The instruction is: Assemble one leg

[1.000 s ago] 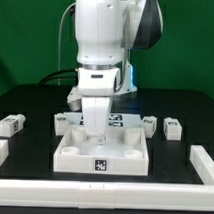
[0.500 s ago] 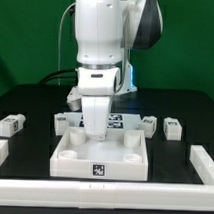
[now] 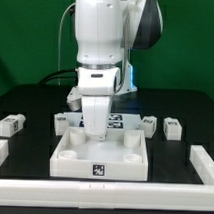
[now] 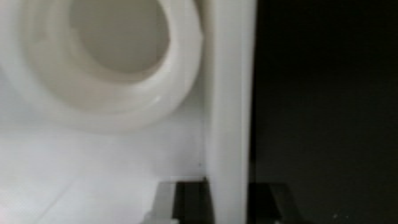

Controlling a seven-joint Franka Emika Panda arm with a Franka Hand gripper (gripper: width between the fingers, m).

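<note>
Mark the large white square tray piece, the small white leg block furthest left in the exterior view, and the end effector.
Large white square tray piece (image 3: 73, 166): exterior view, front wall.
Small white leg block (image 3: 10, 124): exterior view, tagged face.
End effector (image 3: 97, 136): exterior view, between its fingertips.

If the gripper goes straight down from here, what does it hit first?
Most likely the large white square piece directly beneath the gripper, beside a round socket. The gap looks very small, though depth is unclear.

White leg; white square piece, black-white patterned tag on front; black table.
</note>
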